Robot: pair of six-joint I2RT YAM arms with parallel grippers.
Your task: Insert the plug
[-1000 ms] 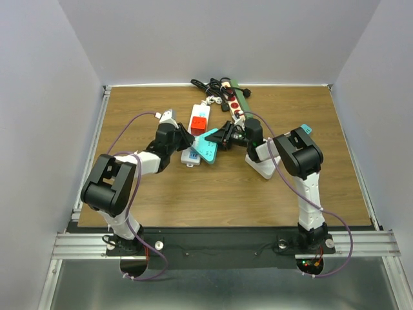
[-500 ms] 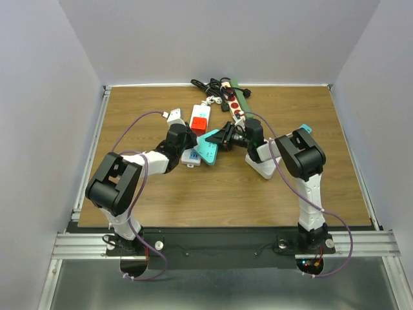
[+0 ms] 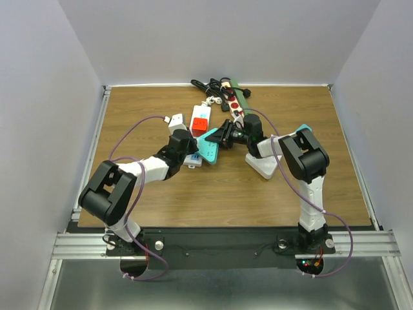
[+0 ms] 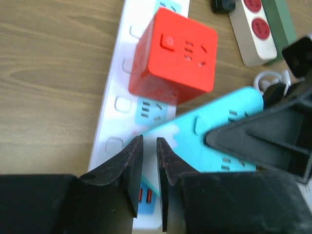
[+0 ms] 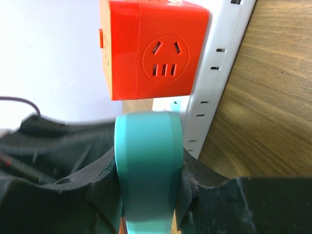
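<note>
Top external view, contents of one wooden table (image 3: 290, 194): two arms, two grippers, three clear power strips, one cube socket, one cord bundle. Item one, white strip (image 3: 192, 159), lying lengthwise just left of frame centre, with one red cube socket (image 3: 199, 121) seated on its upper part. Item two, teal strip (image 3: 209, 147), lying at a slant across the white strip, just below the cube. Item three, beige strip (image 3: 233, 102) with red sockets, upper centre, with a dark green bar (image 3: 241, 90) touching its right side. One bundle of black cord (image 3: 205, 84) lies at the table's far edge; the plug to be inserted cannot be singled out among these leads. Right gripper (image 3: 222, 135): clenched on the teal strip's right end, the strip filling the space between both fingers in the right wrist view. Left gripper (image 3: 189, 143): fingers stand almost together with a thin slit between them and nothing seen inside it, tips at the teal strip's left corner where it overlaps the white strip.
</note>
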